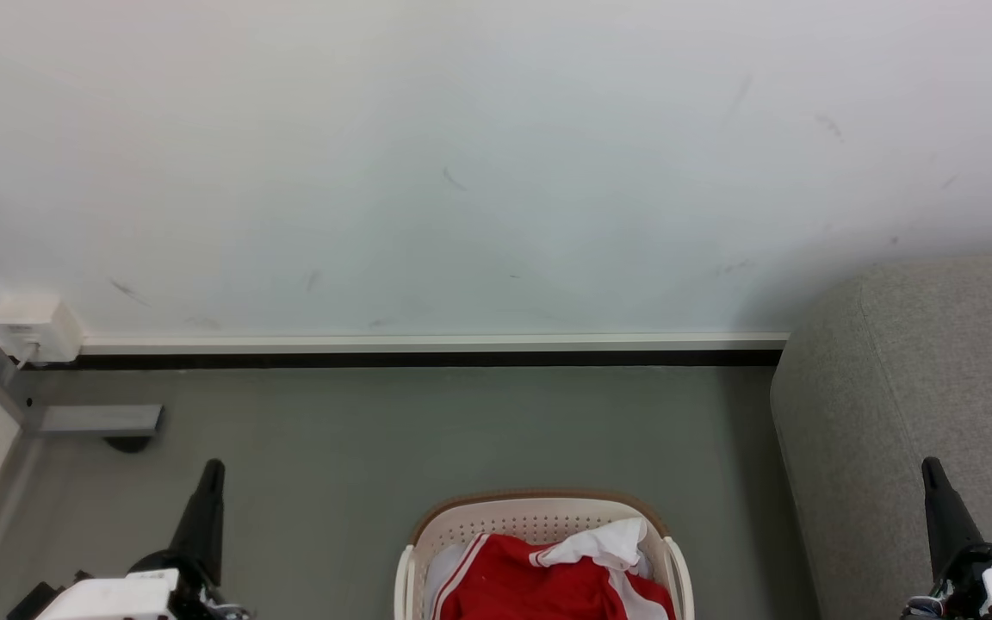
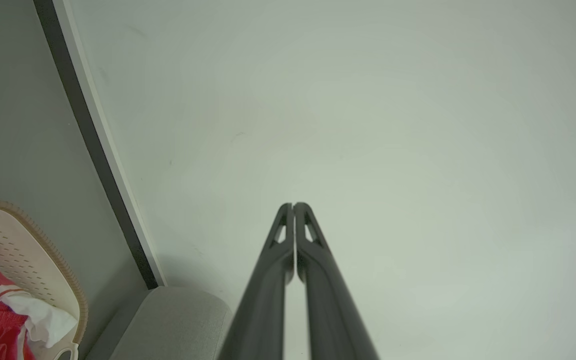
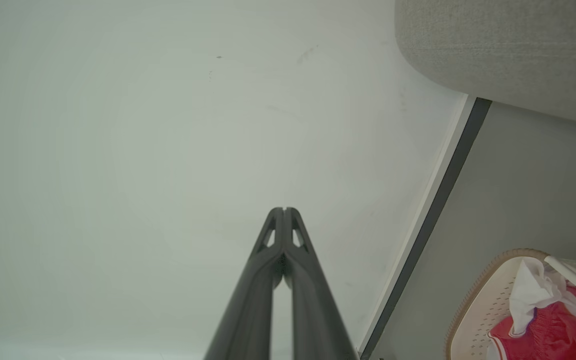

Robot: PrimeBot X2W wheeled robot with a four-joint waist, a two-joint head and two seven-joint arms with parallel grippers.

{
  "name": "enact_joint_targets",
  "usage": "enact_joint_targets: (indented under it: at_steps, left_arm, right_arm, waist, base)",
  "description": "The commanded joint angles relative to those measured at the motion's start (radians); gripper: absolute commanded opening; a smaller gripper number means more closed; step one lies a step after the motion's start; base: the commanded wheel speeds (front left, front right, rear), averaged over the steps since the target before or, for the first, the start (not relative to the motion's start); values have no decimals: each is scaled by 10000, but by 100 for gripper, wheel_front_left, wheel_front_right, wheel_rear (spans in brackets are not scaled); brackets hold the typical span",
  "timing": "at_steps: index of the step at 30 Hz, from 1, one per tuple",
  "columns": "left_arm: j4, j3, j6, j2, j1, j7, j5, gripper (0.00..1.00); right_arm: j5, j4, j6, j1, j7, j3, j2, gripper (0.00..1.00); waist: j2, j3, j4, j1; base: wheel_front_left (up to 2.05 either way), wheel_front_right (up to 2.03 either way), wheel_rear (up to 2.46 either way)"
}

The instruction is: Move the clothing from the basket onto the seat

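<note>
Your left pincer [image 2: 293, 206] and right pincer [image 3: 284, 210] are both closed and empty; clothing [image 1: 539, 581] lies in the basket [image 1: 539, 519] near the seat [image 1: 918, 387].

Red-white clothing [image 1: 548, 581] heaped in basket [image 1: 539, 517]; grey seat [image 1: 918, 413] beside.

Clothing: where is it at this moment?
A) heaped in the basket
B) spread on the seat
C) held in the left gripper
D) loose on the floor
A: the red and white clothing lies heaped inside the basket, which stands on the floor beside the seat.
</note>
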Motion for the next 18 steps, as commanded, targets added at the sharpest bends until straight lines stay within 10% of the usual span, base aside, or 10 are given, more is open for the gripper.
enact_joint_targets:
  at_steps: [1, 18]
  left_arm:
    - [-23, 2, -6, 28, -77, 32, -138, 0]
    - [-23, 2, -5, 28, -77, 32, -138, 0]
  right_arm:
    - [6, -54, -24, -124, 19, -34, -66, 0]
    - [6, -54, -24, -124, 19, -34, -66, 0]
  waist:
    - [0, 0, 0, 0]
    - [0, 0, 0, 0]
  base:
    - [0, 0, 0]
    - [0, 0, 0]
